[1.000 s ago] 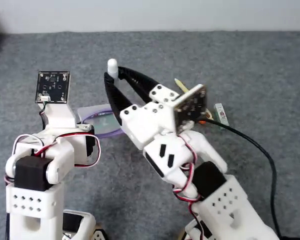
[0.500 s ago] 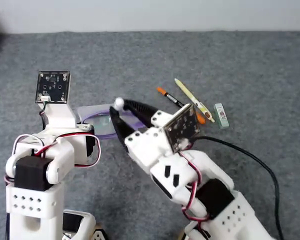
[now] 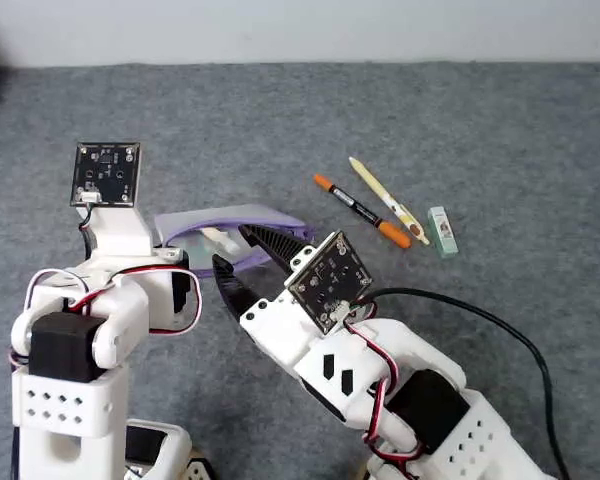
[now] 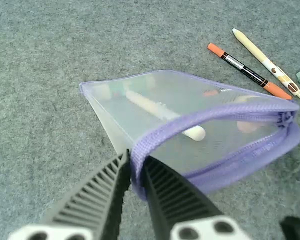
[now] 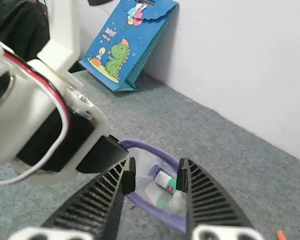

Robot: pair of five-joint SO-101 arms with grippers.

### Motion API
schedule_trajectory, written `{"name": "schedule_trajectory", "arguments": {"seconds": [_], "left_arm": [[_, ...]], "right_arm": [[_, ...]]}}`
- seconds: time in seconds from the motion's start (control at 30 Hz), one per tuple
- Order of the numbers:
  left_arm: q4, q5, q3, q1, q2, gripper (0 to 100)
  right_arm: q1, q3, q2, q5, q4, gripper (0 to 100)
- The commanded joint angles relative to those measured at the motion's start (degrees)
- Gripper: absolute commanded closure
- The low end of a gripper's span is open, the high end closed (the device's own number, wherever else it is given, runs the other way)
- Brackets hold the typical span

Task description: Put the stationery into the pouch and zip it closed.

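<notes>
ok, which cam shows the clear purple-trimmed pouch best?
Left wrist view: whole clear purple-trimmed pouch, mouth open, left gripper pinching its rim. High view: right arm covers part. Right wrist view: part of its mouth.

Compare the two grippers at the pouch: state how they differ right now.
The left gripper is shut, pinching the pouch by its purple rim; the right gripper is open and holds nothing. The left one grips one end of the rim; the right one is over the open mouth. Both are black and ribbed, and both are at the pouch.
</notes>
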Motion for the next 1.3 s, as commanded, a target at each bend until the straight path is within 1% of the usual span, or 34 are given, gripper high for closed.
{"name": "schedule_trajectory", "arguments": {"seconds": [0.0,0.1,0.23,0.37,0.5,0.63,0.77,0.9,1.03,1.13,1.27], "left_arm": [[-0.3,0.4,-0.9,0.4,0.1,99],[-0.3,0.4,-0.9,0.4,0.1,99],[-0.3,0.4,-0.9,0.4,0.1,99],[-0.3,0.4,-0.9,0.4,0.1,99],[-0.3,0.4,-0.7,0.4,0.1,99],[-0.3,0.4,-0.7,0.4,0.1,99],[-0.3,0.4,-0.7,0.4,0.1,99],[-0.3,0.4,-0.7,0.4,0.1,99],[-0.3,0.4,-0.8,0.4,0.1,99],[-0.3,0.4,-0.8,0.4,0.1,99],[-0.6,0.4,-0.7,0.5,0.1,99]], "right_arm": [[0.4,-4.6,-0.9,0.4,2.6,85.3],[4.7,-5.6,-0.9,-0.6,3.6,85.4],[14.5,-7.9,-0.3,-6.9,4.4,85.5],[22.0,-9.1,1.5,-9.6,10.5,85.5],[29.7,-11.6,7.1,-11.9,16.7,85.6],[34.7,-15.1,17.6,-11.6,18.0,85.6],[37.2,-22.2,31.3,-9.6,19.9,85.6],[39.6,-33.4,46.0,-9.1,26.2,85.6],[43.8,-45.6,60.3,-9.0,33.5,85.5],[47.2,-55.6,69.8,-6.2,38.6,85.5],[51.0,-67.7,80.6,-2.8,42.9,85.5]]}}
